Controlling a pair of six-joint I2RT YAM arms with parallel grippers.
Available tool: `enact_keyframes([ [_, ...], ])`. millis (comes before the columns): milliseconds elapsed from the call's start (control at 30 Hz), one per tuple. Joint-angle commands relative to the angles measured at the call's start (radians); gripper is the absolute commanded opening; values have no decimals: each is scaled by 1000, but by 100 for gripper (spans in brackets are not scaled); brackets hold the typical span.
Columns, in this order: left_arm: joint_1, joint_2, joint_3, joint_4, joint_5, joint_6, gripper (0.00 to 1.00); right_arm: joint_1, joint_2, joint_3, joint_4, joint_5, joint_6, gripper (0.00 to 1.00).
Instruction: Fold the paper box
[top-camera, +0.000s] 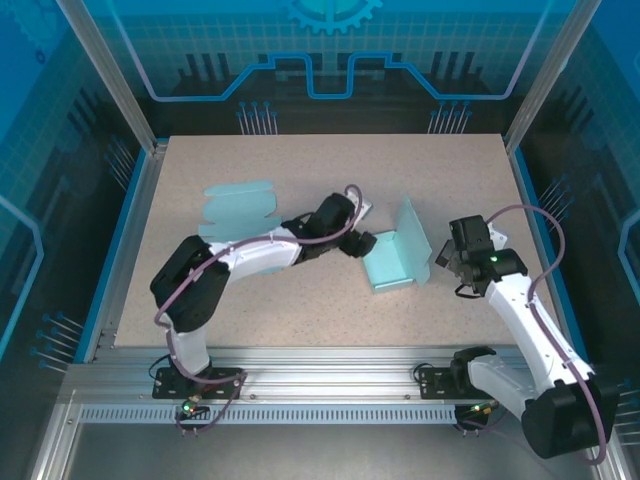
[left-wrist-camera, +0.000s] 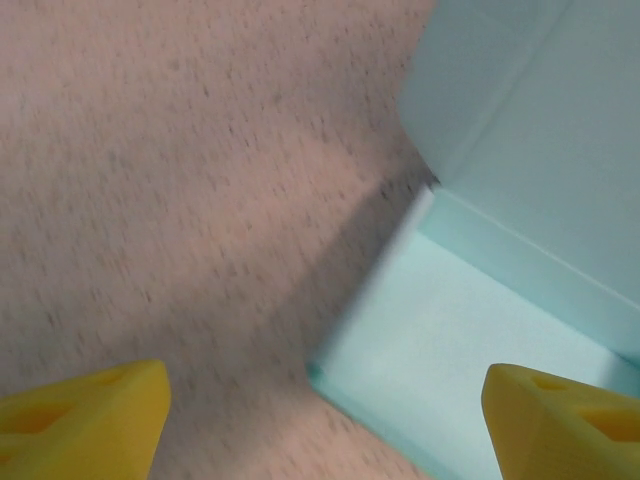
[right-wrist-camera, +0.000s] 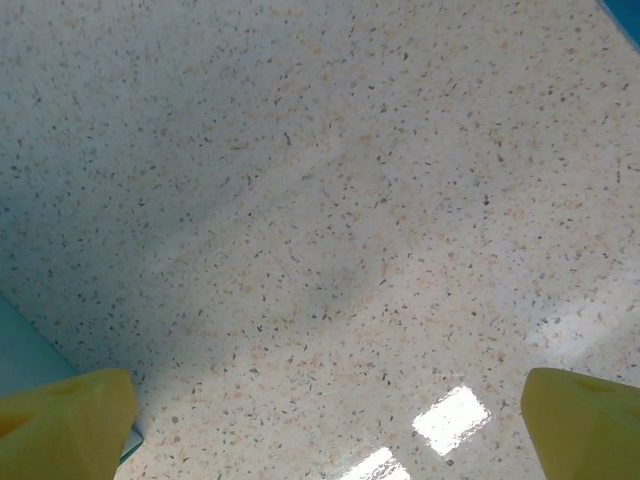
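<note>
Pale turquoise paper box (top-camera: 398, 262): lying half-folded, centre right; further folding pending.
Left gripper (left-wrist-camera: 325, 390): gaping wide, gripping nothing.
Right gripper (right-wrist-camera: 328, 390): gaping wide, gripping nothing.

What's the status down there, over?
Left gripper open at a corner of the box. Right gripper open, over table beside it. Box half folded, several walls up. Flat sheet lies apart; nothing blocking.

Speckled table (right-wrist-camera: 320, 200) under wide-spread right hand (right-wrist-camera: 320, 430), teal paper box (right-wrist-camera: 15, 350) corner lower-left.
</note>
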Motion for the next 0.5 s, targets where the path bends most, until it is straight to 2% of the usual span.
enact_keyframes([
  [0, 21, 113, 138, -121, 132, 172, 83, -13, -45, 11, -44, 48, 25, 100],
  [167, 28, 241, 298, -269, 133, 233, 83, -15, -82, -2, -33, 49, 26, 100],
  [367, 29, 330, 413, -344, 55, 214, 78, -16, -87, -15, -18, 61, 38, 100],
  [467, 27, 350, 428, -352, 58, 197, 74, -16, -86, -21, -17, 60, 42, 100],
])
